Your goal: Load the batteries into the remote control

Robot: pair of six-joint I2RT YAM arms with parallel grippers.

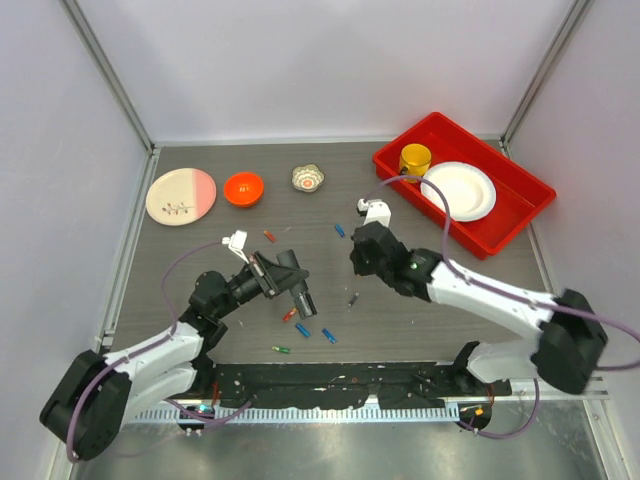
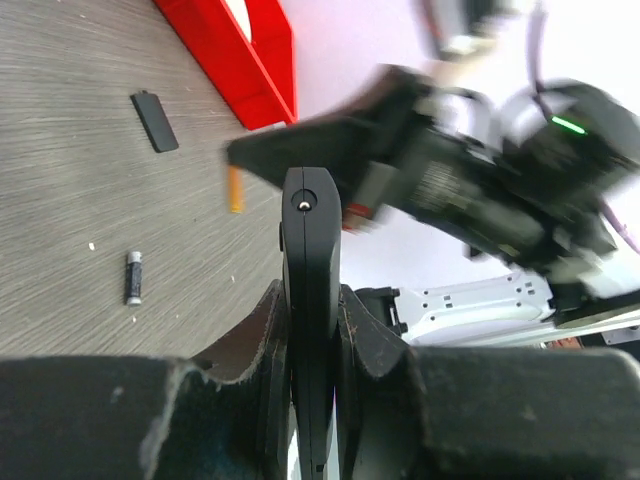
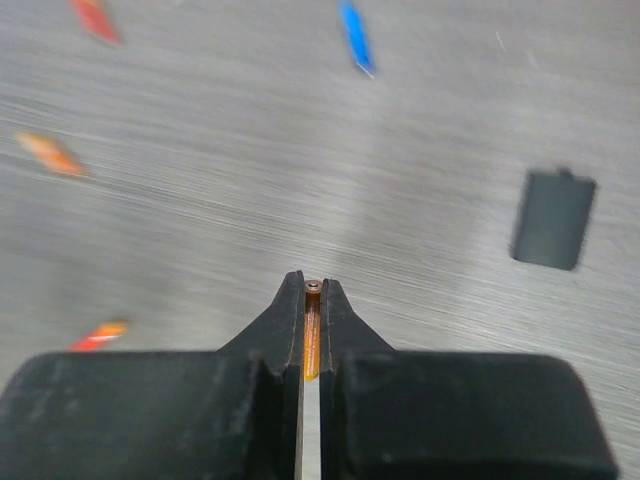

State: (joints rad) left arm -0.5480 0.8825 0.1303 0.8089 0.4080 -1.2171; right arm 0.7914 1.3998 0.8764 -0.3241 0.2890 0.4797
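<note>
Two grips on at once: my left gripper [image 2: 312,295] is clamped on the remote control [image 2: 308,220], held edge-on; my right gripper [image 3: 311,290] pinches an orange battery [image 3: 311,345] between its tips. Seen from above, the right gripper sits at two o'clock of the remote control, loose batteries [image 1: 303,330] at six.

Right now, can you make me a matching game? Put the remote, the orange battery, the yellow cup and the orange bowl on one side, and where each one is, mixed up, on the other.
Things:
1. remote control
2. orange battery
3. yellow cup
4. orange bowl

Places:
A. in the red tray
B. on the table, beside the pink-and-cream plate
C. clamped in the left gripper
D. pinched in the right gripper

Pairs: 1-C, 2-D, 3-A, 4-B.
</note>
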